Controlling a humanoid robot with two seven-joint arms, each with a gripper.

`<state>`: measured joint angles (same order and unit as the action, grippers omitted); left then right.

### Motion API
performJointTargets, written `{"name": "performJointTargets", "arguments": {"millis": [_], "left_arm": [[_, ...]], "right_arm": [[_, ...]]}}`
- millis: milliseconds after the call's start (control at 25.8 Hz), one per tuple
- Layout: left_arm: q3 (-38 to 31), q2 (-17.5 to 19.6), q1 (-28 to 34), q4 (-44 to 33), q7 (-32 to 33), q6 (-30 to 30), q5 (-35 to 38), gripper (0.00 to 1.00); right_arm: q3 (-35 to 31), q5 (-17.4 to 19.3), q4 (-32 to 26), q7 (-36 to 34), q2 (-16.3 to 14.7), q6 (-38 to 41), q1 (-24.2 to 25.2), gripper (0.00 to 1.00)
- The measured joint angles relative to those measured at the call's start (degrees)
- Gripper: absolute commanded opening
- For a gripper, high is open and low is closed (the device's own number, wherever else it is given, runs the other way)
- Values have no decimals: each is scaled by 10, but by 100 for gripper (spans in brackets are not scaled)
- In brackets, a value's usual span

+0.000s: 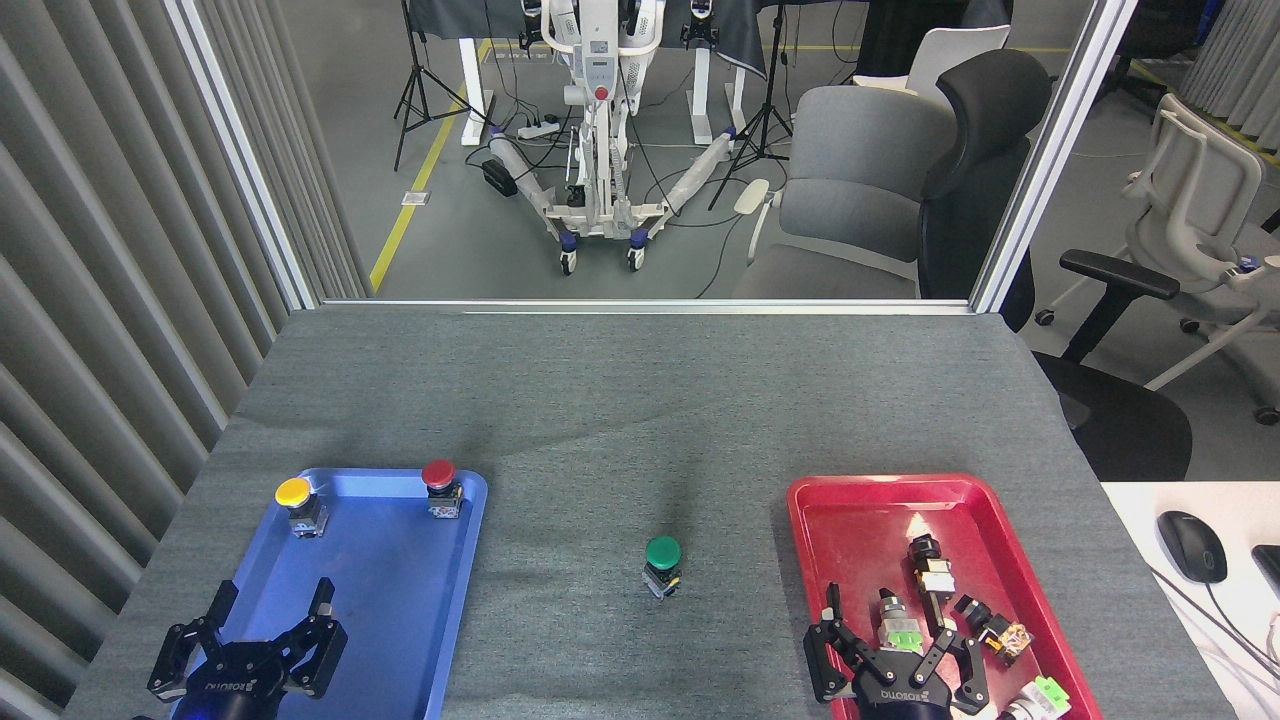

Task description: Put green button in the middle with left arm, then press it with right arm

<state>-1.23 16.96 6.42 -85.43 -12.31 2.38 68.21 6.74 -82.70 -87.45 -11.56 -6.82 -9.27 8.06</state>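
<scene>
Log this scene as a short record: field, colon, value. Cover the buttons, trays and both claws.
green button: upright on the grey cloth between the trays, untouched
yellow button: blue tray, far left corner
red button: blue tray, far edge
red tray: holds several small switch parts
left claw: open, over blue tray
right claw: open, over red tray

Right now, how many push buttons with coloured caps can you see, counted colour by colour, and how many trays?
Green button: 1, on the grey cloth between the trays
Yellow button: 1, in the blue tray
Red button: 1, in the blue tray
Trays: 2, the blue tray and the red tray
Total: 3 buttons, 2 trays
</scene>
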Motion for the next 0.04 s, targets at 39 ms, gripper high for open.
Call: {"name": "performJointTargets", "arguments": {"millis": [39], "left_arm": [[0, 0, 0, 0, 0, 0, 0, 99]], "right_arm": [[0, 0, 0, 0, 0, -1, 0, 100]]}}
